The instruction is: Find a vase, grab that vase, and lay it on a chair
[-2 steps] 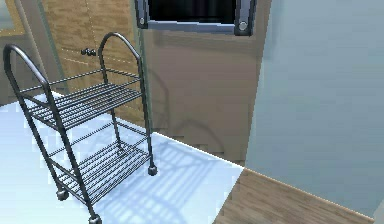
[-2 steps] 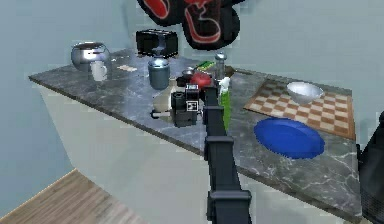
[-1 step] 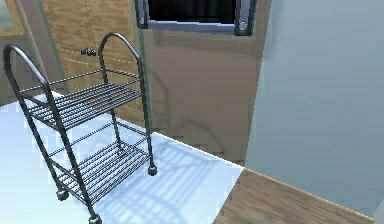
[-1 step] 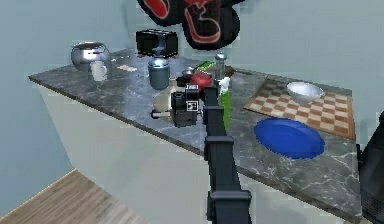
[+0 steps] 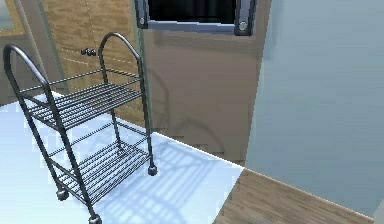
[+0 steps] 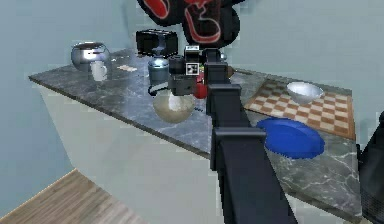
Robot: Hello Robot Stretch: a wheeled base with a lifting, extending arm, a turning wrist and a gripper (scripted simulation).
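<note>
Two wire shelves make up a wheeled cart [image 5: 90,120] at the forward view's left, standing on a pale floor [image 5: 190,185] before a wooden door [image 5: 90,30]. A dark-framed screen [image 5: 195,12] hangs above, and a grey-blue wall [image 5: 320,90] closes the right.

On the arm side view, the arm [image 6: 240,150] reaches out over a grey stone counter [image 6: 110,97]. The gripper [image 6: 178,88] is at a pale, round-bellied vase [image 6: 178,110], which sits near the counter's front edge, about midway along it. Whether the fingers have hold of the vase or merely stand at it cannot be told.

A black toaster [image 6: 157,42] stands along the back edge, with a grey canister [image 6: 158,72] just in front of it. A shiny kettle [image 6: 87,52] and a white mug [image 6: 98,72] occupy the far left corner. Toward the counter's right end, a chequered board [image 6: 330,110] carries a white bowl [image 6: 305,92], and a blue plate [image 6: 290,138] lies just beside the board, near the front edge.

The search looks finished and the grab appears to be the step in hand. The next move calls for a sure hold on the round body and a lift straight up off the counter. The arm should then draw back clear of the canister. A chair has yet to be found, so the base will probably need to turn and search the room.
</note>
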